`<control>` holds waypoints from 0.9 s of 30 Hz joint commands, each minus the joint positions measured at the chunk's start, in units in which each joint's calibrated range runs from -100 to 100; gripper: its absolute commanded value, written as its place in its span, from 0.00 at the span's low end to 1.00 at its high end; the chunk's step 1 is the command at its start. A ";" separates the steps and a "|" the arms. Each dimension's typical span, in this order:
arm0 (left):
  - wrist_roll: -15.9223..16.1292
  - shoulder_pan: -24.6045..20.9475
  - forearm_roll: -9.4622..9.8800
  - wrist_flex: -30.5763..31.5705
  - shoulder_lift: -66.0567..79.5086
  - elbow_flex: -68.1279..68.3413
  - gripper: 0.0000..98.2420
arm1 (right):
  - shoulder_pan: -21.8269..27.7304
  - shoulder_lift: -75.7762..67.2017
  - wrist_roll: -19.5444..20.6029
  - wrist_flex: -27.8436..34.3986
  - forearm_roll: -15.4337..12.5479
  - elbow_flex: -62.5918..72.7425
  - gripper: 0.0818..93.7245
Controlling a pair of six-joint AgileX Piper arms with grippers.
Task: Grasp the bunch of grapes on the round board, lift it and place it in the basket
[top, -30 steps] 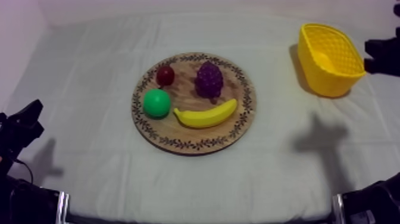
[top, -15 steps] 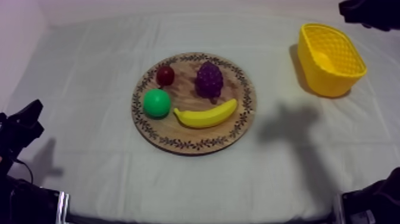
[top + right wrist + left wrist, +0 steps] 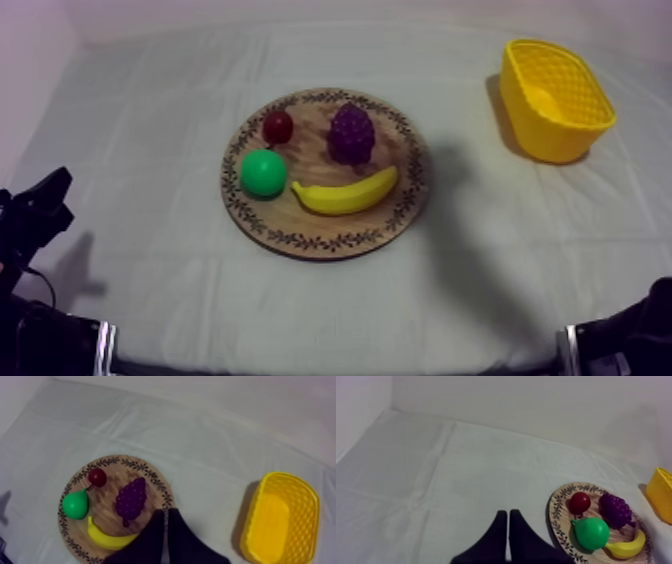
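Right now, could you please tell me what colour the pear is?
The pear is bright green, clearest in the left wrist view.

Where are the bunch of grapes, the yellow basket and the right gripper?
bunch of grapes [image 3: 351, 133]: top view, middle of the cluster.
yellow basket [image 3: 556, 146]: top view, on its near outer wall.
right gripper [image 3: 166, 514]: right wrist view, where the shut fingertips meet.

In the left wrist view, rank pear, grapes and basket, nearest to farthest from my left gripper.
From the left gripper:
1. pear, at the wooden board's near side.
2. bunch of grapes, farther across the board.
3. yellow basket, beyond the board.
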State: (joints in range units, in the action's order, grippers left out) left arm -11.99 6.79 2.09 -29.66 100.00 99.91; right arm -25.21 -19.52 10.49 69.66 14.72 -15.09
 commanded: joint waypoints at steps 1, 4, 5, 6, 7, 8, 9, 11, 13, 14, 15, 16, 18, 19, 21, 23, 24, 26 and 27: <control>0.00 -0.02 -0.01 0.00 0.00 -0.02 0.00 | -0.76 4.43 2.12 2.19 0.48 4.19 0.00; 0.00 -0.02 -0.01 0.00 0.00 -0.02 0.00 | -1.82 9.19 3.68 5.32 0.77 9.12 0.00; 0.00 -0.02 -0.01 0.00 0.00 -0.02 0.00 | -2.10 10.71 4.01 6.31 0.75 10.89 0.00; 0.00 -0.02 -0.01 0.00 0.00 -0.02 0.00 | -2.38 12.18 4.31 7.18 0.73 12.67 0.00; 0.00 -0.02 -0.01 0.00 0.00 -0.02 0.00 | -2.67 13.59 4.58 7.98 0.71 14.41 0.00; 0.00 -0.02 -0.01 0.00 0.00 -0.02 0.00 | -2.95 14.97 4.81 8.71 0.68 16.06 0.00; 0.00 -0.02 -0.01 0.00 0.00 -0.02 0.00 | -3.21 16.28 5.05 9.39 0.65 17.62 0.00; 0.00 -0.02 -0.01 0.00 0.00 -0.02 0.00 | -3.74 18.90 5.44 10.65 0.62 20.52 0.00; 0.00 -0.02 -0.01 0.00 0.00 -0.02 0.00 | -4.25 21.60 5.80 12.07 0.59 23.13 0.00; 0.00 -0.02 -0.01 0.00 0.00 -0.02 0.00 | -4.44 23.01 5.93 12.95 0.50 24.47 0.00; 0.00 -0.02 -0.01 0.00 0.00 -0.02 0.00 | -4.60 24.54 6.02 13.94 0.39 25.84 0.00; 0.00 -0.02 -0.01 0.00 0.00 -0.02 0.00 | -4.73 26.12 6.03 14.98 0.25 27.27 0.00; 0.00 -0.02 -0.01 0.00 0.00 -0.02 0.00 | -4.93 29.20 6.05 17.19 -0.02 29.99 0.00; 0.00 -0.02 -0.01 0.00 0.00 -0.02 0.00 | -4.98 30.68 6.13 18.25 -0.15 31.30 0.00; 0.00 -0.02 -0.01 0.00 0.00 -0.02 0.00 | -5.01 33.44 6.37 20.19 -0.40 33.79 0.00; 0.00 -0.02 -0.01 0.00 0.00 -0.02 0.00 | -5.02 35.84 6.83 21.73 -0.51 35.91 0.00; 0.00 -0.02 -0.01 0.00 0.00 -0.02 0.00 | -5.03 36.93 7.09 22.40 -0.52 36.88 0.00; 0.00 -0.02 -0.01 0.00 0.00 -0.02 0.00 | -5.07 39.08 7.54 23.79 -0.58 38.76 0.00; 0.00 -0.02 -0.01 0.00 0.00 -0.02 0.00 | -5.13 40.14 7.72 24.64 -0.62 39.71 0.00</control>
State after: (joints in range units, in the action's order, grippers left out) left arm -11.99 6.79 2.09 -29.66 100.00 99.91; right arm -30.29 18.51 17.99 93.07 14.18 23.08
